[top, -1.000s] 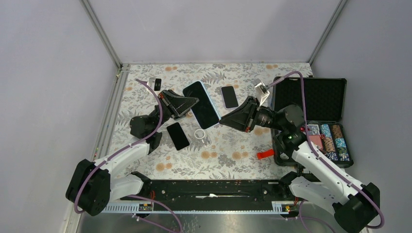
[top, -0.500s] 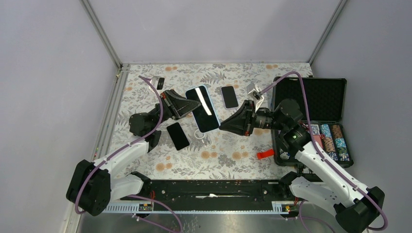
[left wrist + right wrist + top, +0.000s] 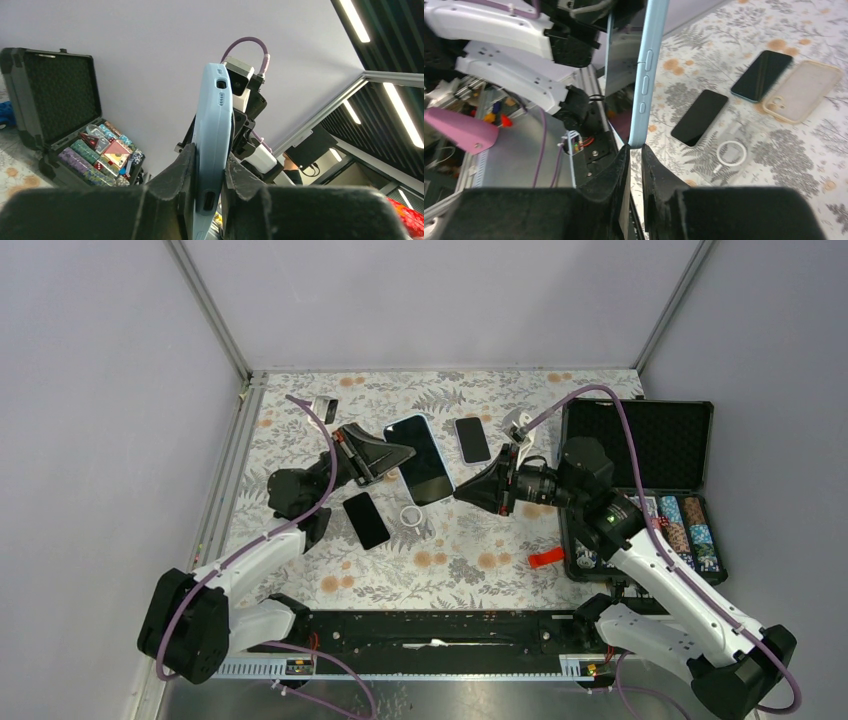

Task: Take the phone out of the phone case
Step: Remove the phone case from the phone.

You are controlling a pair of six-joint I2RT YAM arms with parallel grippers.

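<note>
The main danger here is a slip. The black-screened phone (image 3: pixel 421 455) sits inside the light blue soft phone case (image 3: pixel 212 125). The two are held together in the air above the flower-patterned surface (image 3: pixel 480 540), between the two arms.

The left fingers (image 3: pixel 388 456) are closed on one long edge of the case. The right fingers (image 3: pixel 466 490) are closed on a thin part at its near corner, as the right wrist view shows. This right hold looks narrow to me. If the arms pull or twist apart, the corner may slide out. Then the phone would hang from the left side only, or fall on the loose black phone (image 3: pixel 366 520) and the clear case with a white ring (image 3: pixel 412 516) below.

A second risk is that both holds seem to press case and phone together. The rim could then stretch without letting the phone go. I cannot tell if any corner is already peeled off.

About the pose: the left arm reaches forward and to the right with its wrist raised. The right arm reaches to the left across the surface, so the two meet at the phone. The open black carrying case with poker chips (image 3: pixel 640 440) lies at the right side, well apart from the phone.
</note>
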